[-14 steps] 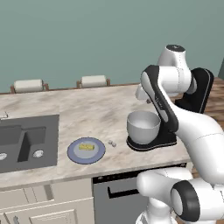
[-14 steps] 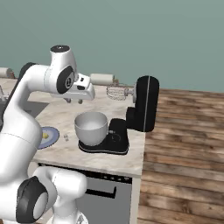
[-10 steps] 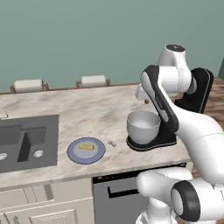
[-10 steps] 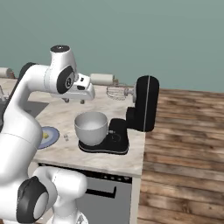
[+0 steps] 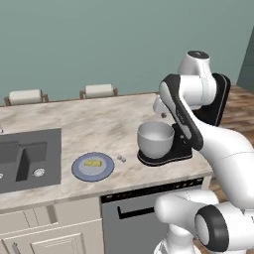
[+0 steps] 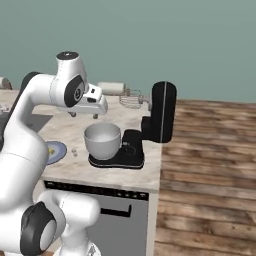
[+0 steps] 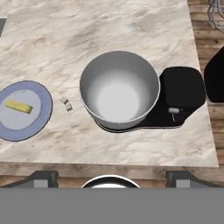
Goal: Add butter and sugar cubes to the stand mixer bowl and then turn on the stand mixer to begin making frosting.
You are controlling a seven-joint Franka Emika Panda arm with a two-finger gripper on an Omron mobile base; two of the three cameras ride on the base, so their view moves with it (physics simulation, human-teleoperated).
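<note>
- Gripper hangs wide open, empty, above the stand mixer bowl.
- Butter lies on the plate beyond the sugar cubes, long axis slightly skewed.

no text, label, brand, number or sign can be read anywhere.

Glossy white jointed robot arm filled right side of left base view, left side of right base view. Links were thick, rounded, tube-like, smooth plastic look. Dark grey-black bands marked joints; black ring with grey inner rim sat at lower-right joint in left base view. Round dark cap topped uppermost white joint housing. Circular grey disc with dark rim showed on shoulder joint, upper left of right base view. Boxy white two-finger gripper had small dark tips.
</note>
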